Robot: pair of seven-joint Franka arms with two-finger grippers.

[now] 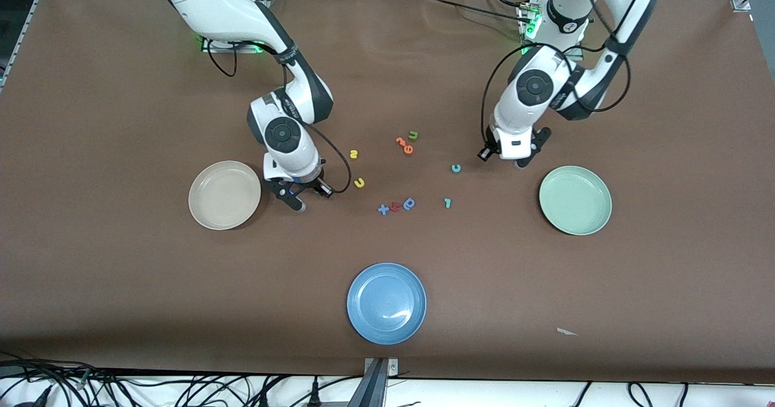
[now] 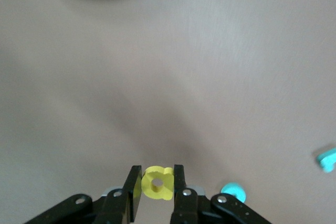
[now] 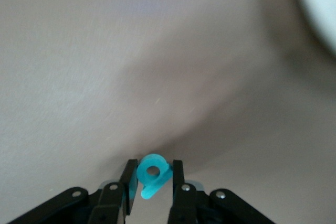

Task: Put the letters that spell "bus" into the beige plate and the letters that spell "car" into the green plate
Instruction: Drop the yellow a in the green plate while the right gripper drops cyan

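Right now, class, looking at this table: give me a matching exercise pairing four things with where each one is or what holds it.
Things:
1. yellow "a"
2. teal "b"
3. teal "c"
4. blue plate

Places:
A. nearest the front camera
B. shut in the right gripper, beside the beige plate
C. lying on the table
D. shut in the left gripper, beside the green plate

Pairs: 1-D, 2-B, 3-C, 4-A

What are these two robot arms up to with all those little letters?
They're sorting foam letters into plates. The left gripper has pinched a yellow "a" beside the green plate. The right gripper has pinched a teal "b" beside the beige plate. Both plates hold nothing yet, and other letters lie on the table between them.
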